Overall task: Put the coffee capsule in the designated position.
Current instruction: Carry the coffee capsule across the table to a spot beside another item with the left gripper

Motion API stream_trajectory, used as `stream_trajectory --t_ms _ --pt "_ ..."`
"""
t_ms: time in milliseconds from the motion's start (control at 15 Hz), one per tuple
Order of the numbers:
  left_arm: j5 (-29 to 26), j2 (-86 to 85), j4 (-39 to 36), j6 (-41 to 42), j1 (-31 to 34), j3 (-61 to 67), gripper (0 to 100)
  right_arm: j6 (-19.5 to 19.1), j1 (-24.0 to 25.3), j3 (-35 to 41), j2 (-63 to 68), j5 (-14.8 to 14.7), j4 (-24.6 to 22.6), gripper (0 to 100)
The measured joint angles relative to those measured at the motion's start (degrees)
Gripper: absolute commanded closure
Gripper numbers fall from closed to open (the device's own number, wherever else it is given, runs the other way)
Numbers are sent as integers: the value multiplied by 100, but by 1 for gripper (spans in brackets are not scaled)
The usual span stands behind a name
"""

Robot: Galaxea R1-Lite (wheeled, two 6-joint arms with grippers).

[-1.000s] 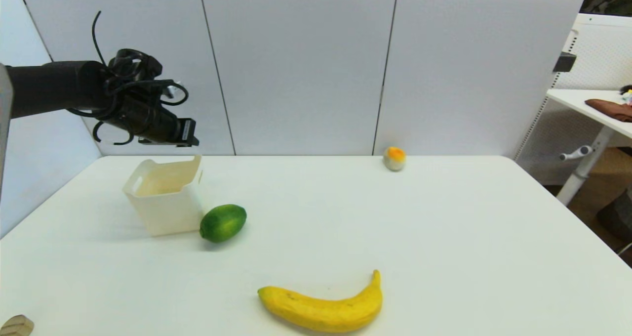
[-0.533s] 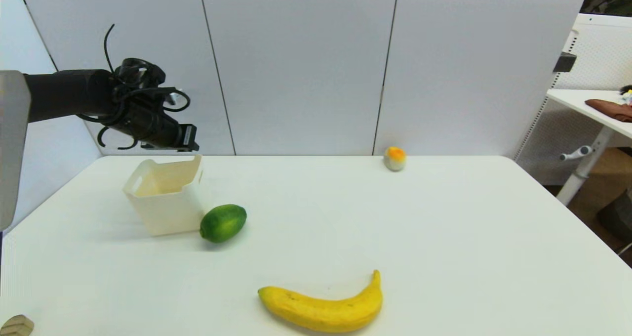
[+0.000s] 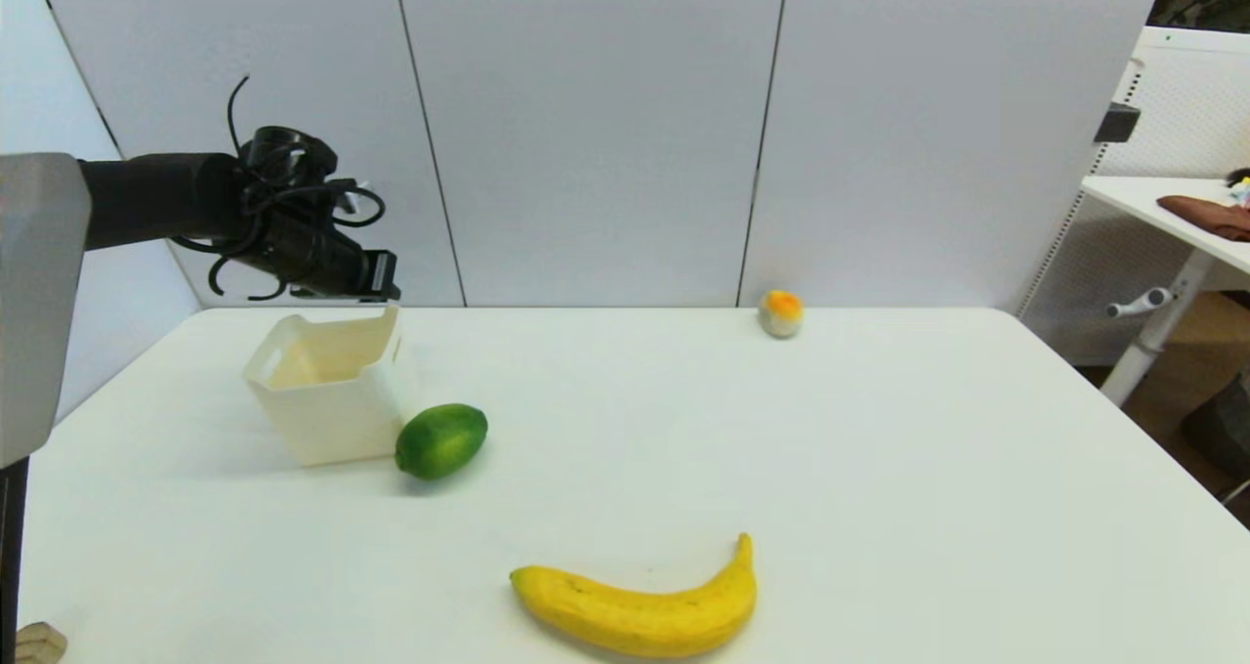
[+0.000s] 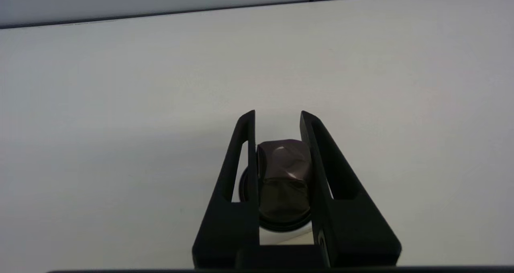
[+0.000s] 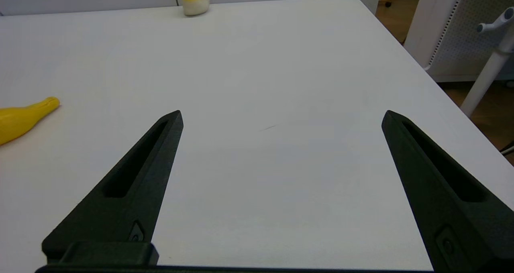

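The dark grey-brown coffee capsule [image 4: 284,172] is pinched between the two black fingers of my left gripper [image 4: 278,116], which is shut on it. In the head view the left arm's wrist [image 3: 332,254] hovers just above and behind the tall back wall of the cream-white square bin [image 3: 337,425], at the table's far left; the capsule does not show there. The bin's inside looks bare as far as I can see. My right gripper [image 5: 281,116] is wide open over the table's right side, holding nothing, and is out of the head view.
A green lime [image 3: 441,439] touches the bin's right front corner. A banana [image 3: 640,605] lies near the front edge. An orange-and-grey ball [image 3: 780,312] sits by the back wall. A small wooden block [image 3: 39,642] is at the front left corner.
The left arm has come down and slightly to the right, closer to the top of the bin's back wall. Everything on the table stays where it was.
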Motion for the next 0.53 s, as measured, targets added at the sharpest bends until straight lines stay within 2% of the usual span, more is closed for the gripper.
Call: stream_trajectory --t_ms 533 --pt "13 33 -6 9 0 2 100 -2 0 0 0 0 2 0"
